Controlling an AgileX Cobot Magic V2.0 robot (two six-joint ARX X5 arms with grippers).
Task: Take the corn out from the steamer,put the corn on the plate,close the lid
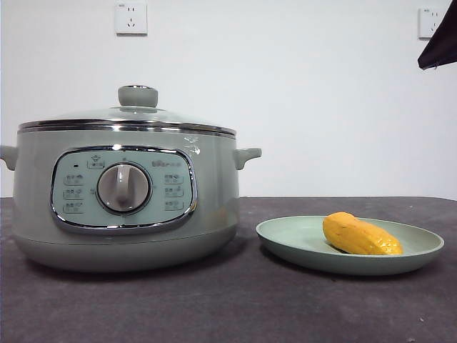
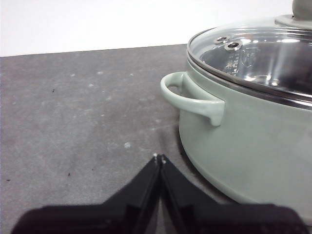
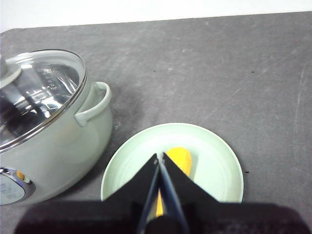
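The sage-green steamer [image 1: 121, 207] stands at the left of the table with the glass lid [image 1: 128, 118] seated on its chrome rim. The corn [image 1: 360, 236] lies on the pale green plate [image 1: 285, 239] to the right of the pot. My left gripper [image 2: 159, 157] is shut and empty, low over the table beside the steamer's side handle [image 2: 187, 97]. My right gripper [image 3: 159, 157] is shut and empty, raised above the plate [image 3: 214, 161] with the corn [image 3: 181, 158] just past its tips. A black arm tip [image 1: 439, 46] shows at the top right of the front view.
The dark grey table [image 1: 243, 300] runs to a white wall with two sockets [image 1: 131, 18]. The pot's control panel and dial [image 1: 123, 188] face the front.
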